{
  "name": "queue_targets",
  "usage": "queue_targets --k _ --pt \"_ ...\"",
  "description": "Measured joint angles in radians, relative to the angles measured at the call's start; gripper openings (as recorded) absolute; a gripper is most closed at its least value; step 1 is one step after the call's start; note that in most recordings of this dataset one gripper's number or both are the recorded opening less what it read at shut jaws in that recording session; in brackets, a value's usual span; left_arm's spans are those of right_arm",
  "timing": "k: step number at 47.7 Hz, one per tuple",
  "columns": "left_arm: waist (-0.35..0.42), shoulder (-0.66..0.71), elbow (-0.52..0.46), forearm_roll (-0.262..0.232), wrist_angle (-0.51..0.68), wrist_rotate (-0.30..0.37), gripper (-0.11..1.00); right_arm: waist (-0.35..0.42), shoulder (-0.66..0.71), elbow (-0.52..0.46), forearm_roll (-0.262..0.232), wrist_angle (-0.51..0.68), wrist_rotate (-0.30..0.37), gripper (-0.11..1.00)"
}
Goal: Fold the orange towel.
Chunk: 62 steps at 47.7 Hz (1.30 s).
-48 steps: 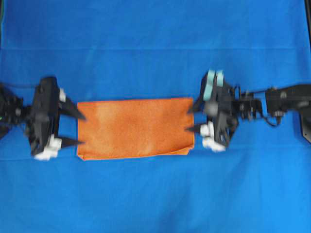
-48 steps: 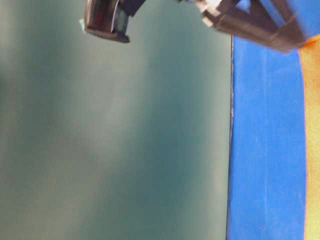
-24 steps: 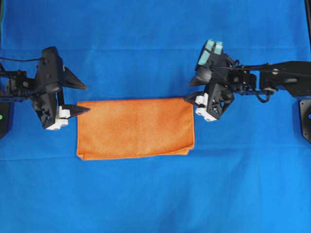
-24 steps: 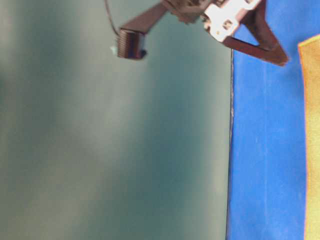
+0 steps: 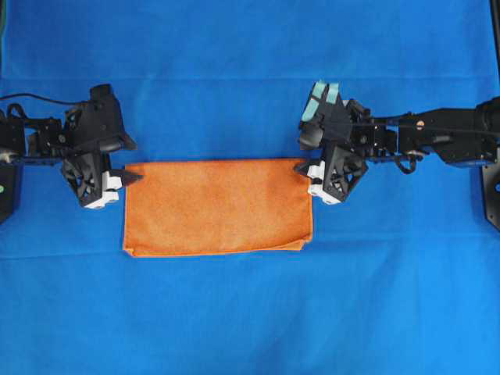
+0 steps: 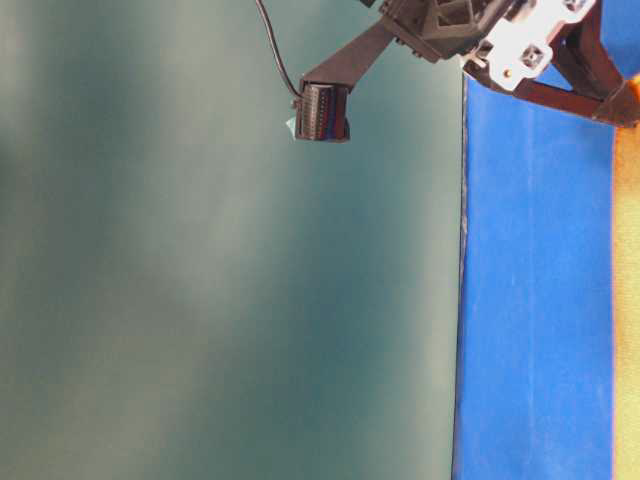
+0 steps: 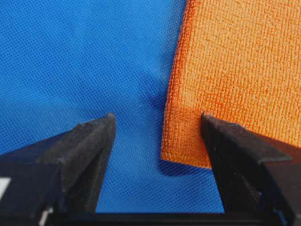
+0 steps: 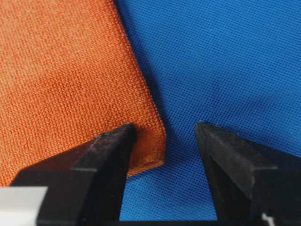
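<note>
Overhead: orange towel (image 5: 217, 206), a flat rectangle on the blue cloth (image 5: 250, 62) over the desk. I have both arms moved up from its short edges to its far corners since a second ago: left gripper (image 5: 117, 178), right gripper (image 5: 306, 170).

Table-level: only the towel's edge (image 6: 628, 300) shows.

Left wrist: fingers (image 7: 87, 150) spread, straddling a towel corner (image 7: 188, 141).

Right wrist: fingers (image 8: 108, 160) spread, straddling the other corner (image 8: 148, 141). I judge the next fold's pinch imminent.
</note>
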Motion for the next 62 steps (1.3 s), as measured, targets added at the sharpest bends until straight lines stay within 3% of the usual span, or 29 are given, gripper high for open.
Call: queue_targets --k 6,14,21,30,39,52,62 --pt "0.000 0.000 0.000 0.000 0.011 -0.009 0.45 0.015 0.000 0.000 0.000 -0.002 0.000 0.44" --pt "-0.003 0.000 -0.003 0.000 0.032 -0.012 0.19 0.035 0.000 0.000 0.000 -0.002 0.000 0.02" --pt "-0.002 0.000 -0.005 0.000 0.037 -0.012 0.03 0.037 0.000 0.000 0.000 0.000 -0.002 0.02" --pt "-0.002 -0.003 -0.011 0.000 0.057 -0.012 0.03 0.037 0.000 0.000 -0.002 0.000 -0.002 0.02" --pt "-0.002 -0.052 -0.046 0.000 0.170 -0.009 0.03 0.037 -0.028 -0.008 -0.002 0.038 -0.002 0.02" --pt "-0.018 -0.265 -0.144 -0.002 0.420 -0.008 0.03 0.038 -0.202 -0.028 0.000 0.199 -0.002 0.02" --pt "-0.075 -0.448 -0.172 0.000 0.488 -0.008 0.03 0.058 -0.353 -0.031 -0.002 0.284 0.000 0.02"
